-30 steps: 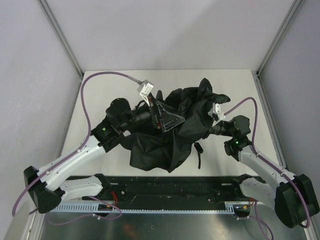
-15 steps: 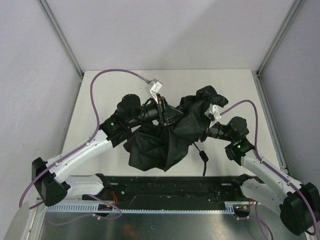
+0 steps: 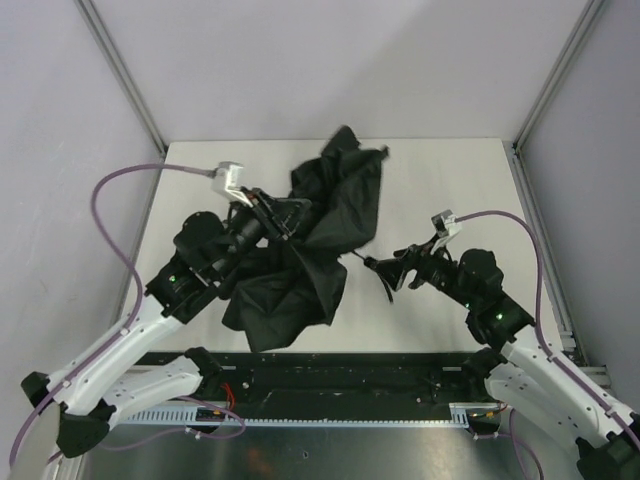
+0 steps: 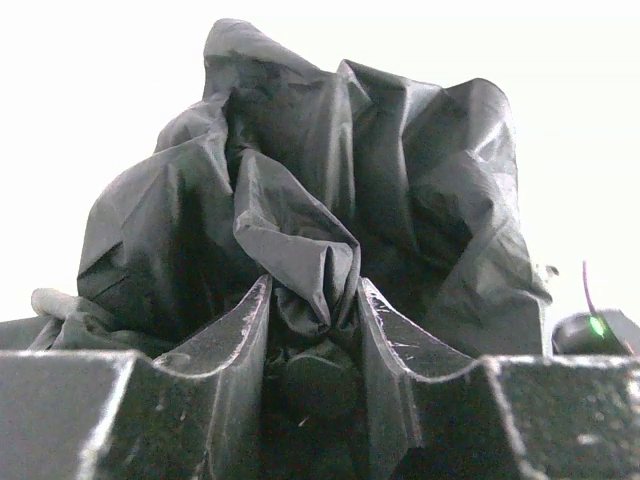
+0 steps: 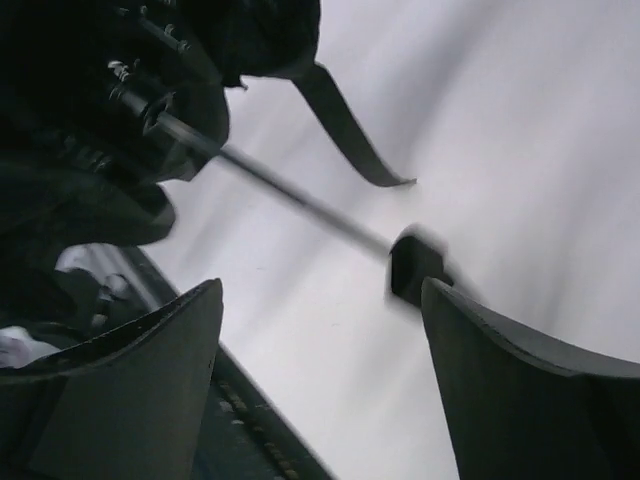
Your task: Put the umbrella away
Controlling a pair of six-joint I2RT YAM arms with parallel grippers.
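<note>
The umbrella is held up in the air as a crumpled bundle of black cloth over the left-centre of the white bench, one peak of fabric standing up toward the far edge. The left end effector comes in from the near left and is pinched onto a fold of the canopy; from its wrist you can see the cloth bunched tight between the two fingers. A thin shaft runs out of the bundle to the right, ending in a small black handle. The right end effector sits just at that end with its fingers spread wide, gripping nothing; the handle shows in the gap between them, untouched.
</note>
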